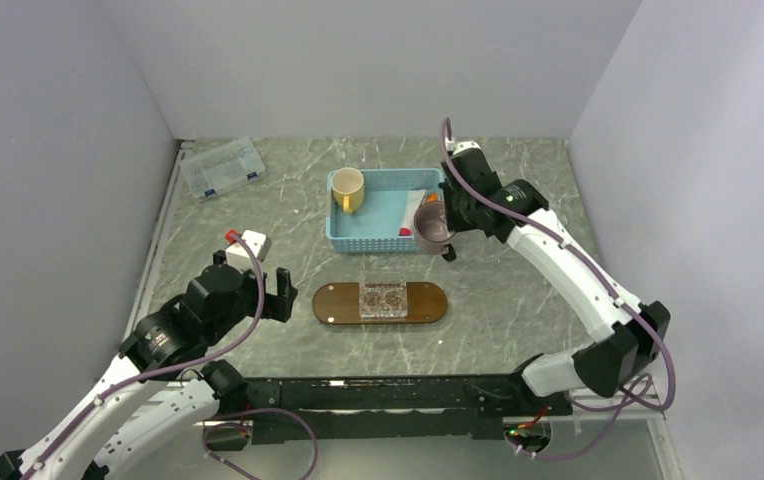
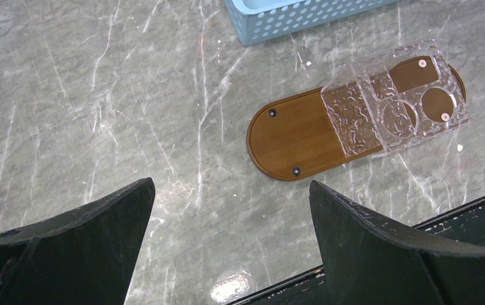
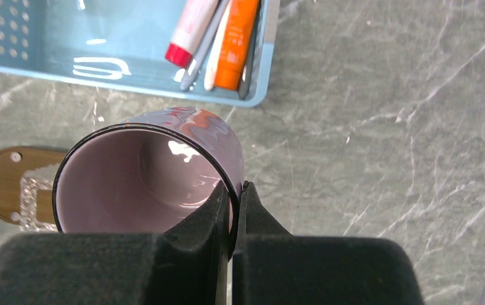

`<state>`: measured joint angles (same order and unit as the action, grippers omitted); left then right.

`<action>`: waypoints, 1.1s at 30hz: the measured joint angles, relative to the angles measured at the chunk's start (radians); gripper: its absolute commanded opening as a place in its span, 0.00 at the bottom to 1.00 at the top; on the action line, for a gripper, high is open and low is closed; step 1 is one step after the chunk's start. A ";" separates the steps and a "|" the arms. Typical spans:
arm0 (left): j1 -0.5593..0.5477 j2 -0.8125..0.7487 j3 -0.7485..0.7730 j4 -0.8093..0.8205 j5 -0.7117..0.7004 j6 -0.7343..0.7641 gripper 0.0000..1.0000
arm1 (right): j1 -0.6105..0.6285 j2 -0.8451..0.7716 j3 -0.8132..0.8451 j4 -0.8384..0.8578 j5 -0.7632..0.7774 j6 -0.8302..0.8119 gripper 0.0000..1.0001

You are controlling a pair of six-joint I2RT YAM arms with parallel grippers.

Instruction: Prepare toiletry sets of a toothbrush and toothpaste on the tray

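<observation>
Near the basket [image 3: 132,77], right hand [image 3: 233,190] pinches mug [image 3: 132,184] rim.

The worktop [image 1: 288,200] was a grey-green, marble-look slab streaked with white veins. Plain pale panels enclosed it: a back wall [image 1: 358,60], a left wall [image 1: 48,150] and a right wall [image 1: 698,150]. Even light left one small glare [image 2: 230,287] near the front edge.

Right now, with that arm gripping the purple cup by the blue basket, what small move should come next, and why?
Probably carry the purple mug toward the tray and lower it onto a bare end. The right gripper is shut on its rim just outside the basket, and the tray holds only the clear holder, so a set there likely needs its cup.
</observation>
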<state>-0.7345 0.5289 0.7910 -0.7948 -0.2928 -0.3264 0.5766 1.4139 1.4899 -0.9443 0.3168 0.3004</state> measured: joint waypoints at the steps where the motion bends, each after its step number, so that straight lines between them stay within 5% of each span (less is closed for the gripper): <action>1: 0.000 -0.001 0.000 0.000 0.000 0.000 0.99 | 0.000 -0.019 -0.027 0.002 -0.001 0.008 0.00; 19: 0.000 -0.002 0.000 0.000 0.007 0.000 0.99 | 0.062 -0.173 -0.419 0.070 -0.031 0.198 0.00; 33: 0.000 -0.002 0.000 0.000 0.008 0.000 0.99 | 0.113 -0.175 -0.516 0.160 -0.038 0.281 0.00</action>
<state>-0.7345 0.5270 0.7910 -0.7944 -0.2852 -0.3260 0.6891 1.2392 0.9737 -0.7845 0.2787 0.5816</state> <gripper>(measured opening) 0.992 0.040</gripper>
